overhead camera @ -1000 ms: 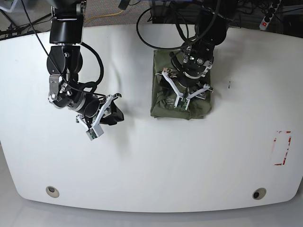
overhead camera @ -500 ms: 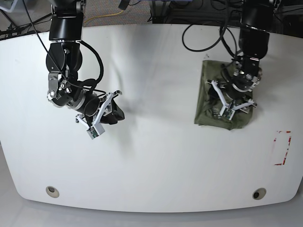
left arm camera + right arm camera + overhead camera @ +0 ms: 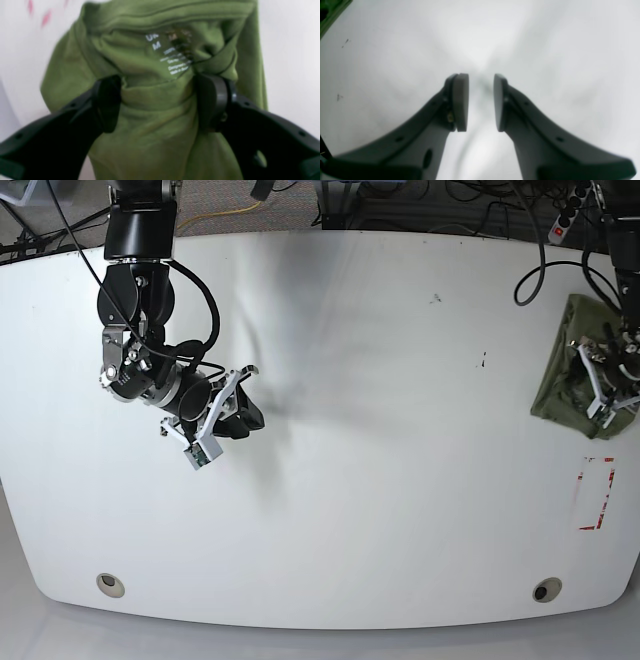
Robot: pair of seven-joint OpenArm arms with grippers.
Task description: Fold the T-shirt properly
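Note:
The olive-green T-shirt (image 3: pixel 558 376) lies as a folded bundle at the far right edge of the white table (image 3: pixel 380 480). My left gripper (image 3: pixel 612 386) is down on it. In the left wrist view the two black fingers (image 3: pixel 107 102) stand on either side of a bunched ridge of the T-shirt (image 3: pixel 150 62), with the printed neck label just beyond them; the left gripper (image 3: pixel 158 102) pinches that fabric. My right gripper (image 3: pixel 243 413) hangs over bare table at the left. In the right wrist view the right gripper (image 3: pixel 481 102) is empty, its pads a small gap apart.
A red tape rectangle (image 3: pixel 597 492) is marked on the table just in front of the shirt; it shows as pink marks (image 3: pixel 37 15) in the left wrist view. Two round holes (image 3: pixel 110 584) (image 3: pixel 546 589) sit near the front edge. Cables lie behind the table.
My left gripper has dragged the folded shirt from the table's middle to its far right edge. The right arm has stayed nearly still at the left.

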